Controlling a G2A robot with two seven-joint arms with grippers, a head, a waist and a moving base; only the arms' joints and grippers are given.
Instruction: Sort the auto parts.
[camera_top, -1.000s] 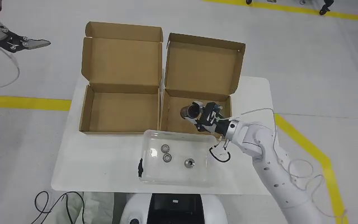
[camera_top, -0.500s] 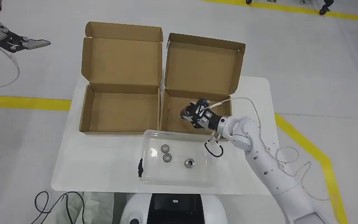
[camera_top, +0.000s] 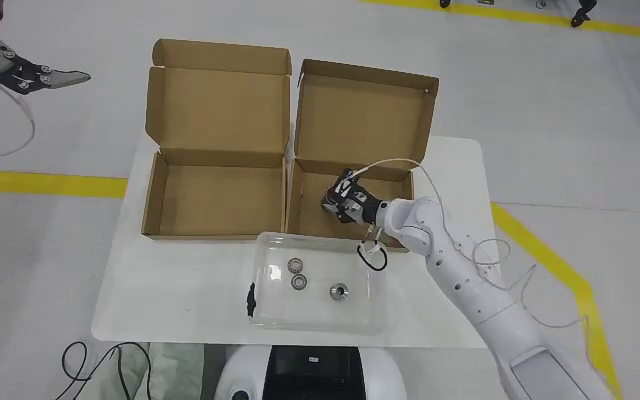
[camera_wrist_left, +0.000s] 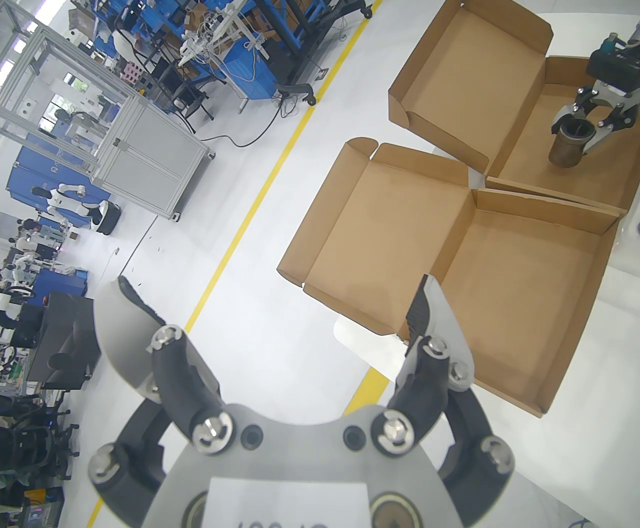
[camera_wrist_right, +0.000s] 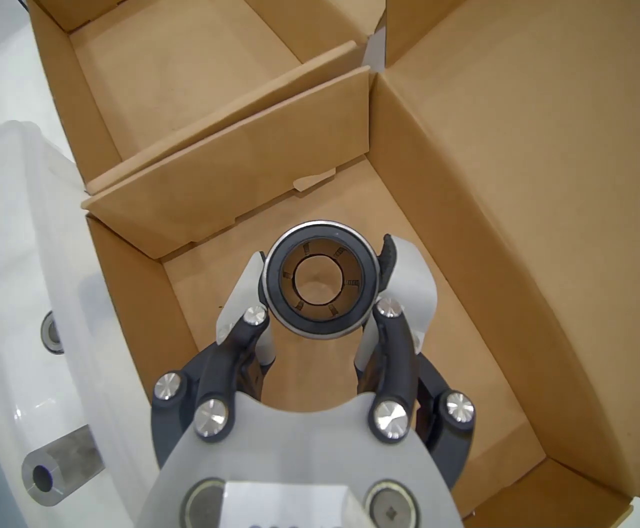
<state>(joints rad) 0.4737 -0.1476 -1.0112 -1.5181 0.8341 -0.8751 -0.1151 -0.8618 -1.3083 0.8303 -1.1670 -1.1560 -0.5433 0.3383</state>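
Since the earlier frames the right arm has carried its load further in over the floor of the right box (camera_top: 362, 118) and lower, towards that box's wall shared with its neighbour.

Observed, all placed against the right box:
- Table (camera_top: 450, 170): bears the right box and everything else below.
- Left box (camera_top: 215, 200): directly beside the right box, walls touching, lid open, nothing seen inside.
- Clear tray (camera_top: 300, 312): just in front of the right box, on the robot's side.
- Left gripper (camera_wrist_left: 272, 295): well clear of the right box, off beyond the left box, fingers spread wide with nothing between them.
- Right gripper (camera_top: 343, 201): inside the right box, fingers clamped on either side of a metal sleeve (camera_wrist_right: 350, 310).
- The sleeve is upright, low over the box floor. Whether it touches the floor cannot be told.
- Two bearing rings (camera_top: 297, 265) and a small bush (camera_top: 339, 292): in the tray, outside the right box.

Assessment: the step in hand is setting the sleeve down in the right box. The next move would call for lowering until the sleeve is seated, releasing the fingers, and lifting straight up so the sleeve is not tipped. Three parts remain in the tray, so the sort appears to be at an early stage.
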